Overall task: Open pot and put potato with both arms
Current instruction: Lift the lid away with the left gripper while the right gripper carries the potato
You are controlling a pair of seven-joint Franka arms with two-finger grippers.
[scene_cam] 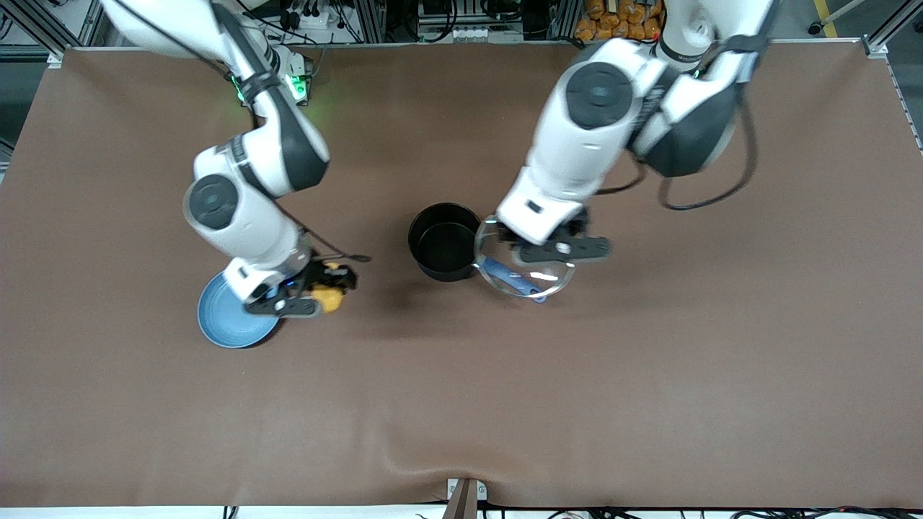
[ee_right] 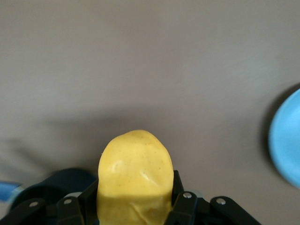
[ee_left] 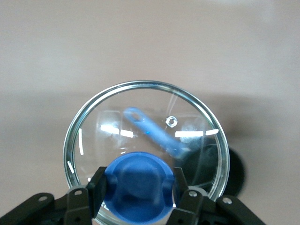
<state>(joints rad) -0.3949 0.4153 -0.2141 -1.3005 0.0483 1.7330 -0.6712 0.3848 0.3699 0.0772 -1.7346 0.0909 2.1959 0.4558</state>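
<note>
So the small round black saucepan [scene_cam: 443, 241] is sitting open on the brown table [scene_cam: 461, 404], about the middle of the front frame, a bit above centre. Its long blue handle [scene_cam: 512, 280] sticks out toward the lower right of the frame, and you see it through the glass of the lid.

The left hand [scene_cam: 559, 249] is clamped on the blue knob [ee_left: 138, 187] of the clear round glass lid [scene_cam: 523, 261] – the lid is up off the pot, hanging over the handle just beside the pot's rim. In the left wrist view the knob fills the bottom centre of the frame with a black finger [ee_left: 97, 185] pressed on each side, and the metal-rimmed glass spreads across the middle.

The right hand [scene_cam: 317, 288] is closed around the small oval yellow-orange potato [scene_cam: 328, 295] – lower left part of the front frame, up in the air over the table right at the edge of a flat round light-blue plate [scene_cam: 227, 321]. In the right wrist view the potato [ee_right: 135, 178] sits bottom centre between the black fingers [ee_right: 180, 199], the plate [ee_right: 286, 140] peeks in at the right edge, and the dark pot [ee_right: 56, 185] shows in the bottom left corner
</note>
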